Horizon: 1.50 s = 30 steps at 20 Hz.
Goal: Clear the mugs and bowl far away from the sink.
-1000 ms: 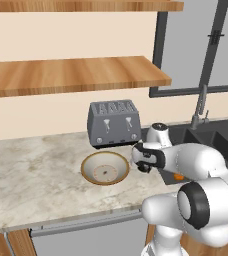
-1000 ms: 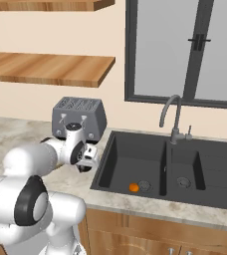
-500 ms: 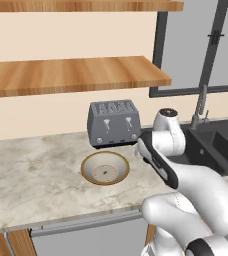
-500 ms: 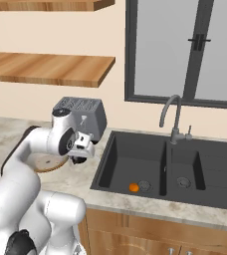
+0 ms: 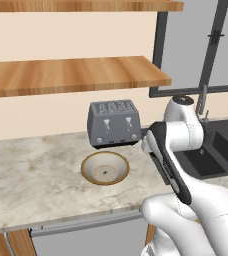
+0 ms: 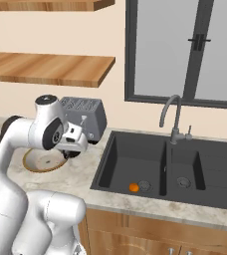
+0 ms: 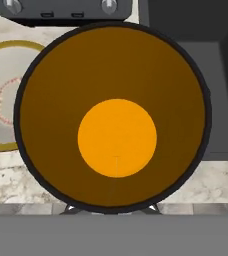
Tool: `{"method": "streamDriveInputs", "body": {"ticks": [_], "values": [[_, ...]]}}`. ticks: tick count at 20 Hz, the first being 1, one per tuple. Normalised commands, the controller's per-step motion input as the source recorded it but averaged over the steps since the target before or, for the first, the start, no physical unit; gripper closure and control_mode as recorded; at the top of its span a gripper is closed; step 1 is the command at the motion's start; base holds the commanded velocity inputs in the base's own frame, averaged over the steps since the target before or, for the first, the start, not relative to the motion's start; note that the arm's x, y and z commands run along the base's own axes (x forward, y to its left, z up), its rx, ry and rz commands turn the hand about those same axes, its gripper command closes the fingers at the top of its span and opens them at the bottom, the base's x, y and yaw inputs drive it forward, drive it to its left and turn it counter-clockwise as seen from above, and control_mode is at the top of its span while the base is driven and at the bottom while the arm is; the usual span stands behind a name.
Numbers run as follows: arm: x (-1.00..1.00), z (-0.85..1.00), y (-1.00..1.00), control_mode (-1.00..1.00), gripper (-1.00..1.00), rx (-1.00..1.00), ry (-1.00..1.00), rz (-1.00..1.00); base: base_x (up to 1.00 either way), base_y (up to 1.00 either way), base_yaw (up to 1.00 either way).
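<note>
The mug (image 7: 111, 117) is hanging in the jaws, apparently clamped from above, over the tabletop (image 5: 31, 175) between bowl (image 5: 105, 168) and sink (image 6: 150, 169), lifted presumably for carrying farther left.

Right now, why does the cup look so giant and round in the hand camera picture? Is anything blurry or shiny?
In the hand view the black mug sits right under the lens, so you look straight down into its orange inside; edges stay sharp, with no glare. In the left base view the bowl looks small and crisp, with flat, even light. In the right base view the faucet shows only a soft sheen.
</note>
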Motion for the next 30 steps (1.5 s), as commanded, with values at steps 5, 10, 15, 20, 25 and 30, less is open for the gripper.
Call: {"method": "streamDriveInputs", "body": {"ticks": [5,10,15,20,25,30], "values": [[-0.58,0.58,0.00,-1.00,1.00,0.00,0.07,0.00,0.00,0.00,0.00],[-0.66,0.46,0.00,-1.00,1.00,0.00,0.03,0.00,0.00,0.00,0.00],[-0.56,0.43,0.00,-1.00,1.00,0.00,0.00,0.00,0.00,0.00,0.00],[-0.31,0.23,0.00,1.00,1.00,0.00,0.00,0.00,-0.17,0.09,0.07],[0.00,0.00,0.00,1.00,1.00,0.00,0.00,0.00,-0.51,0.35,0.39],[0.00,0.00,0.00,1.00,1.00,0.00,0.00,0.00,-0.58,0.66,0.60]]}}
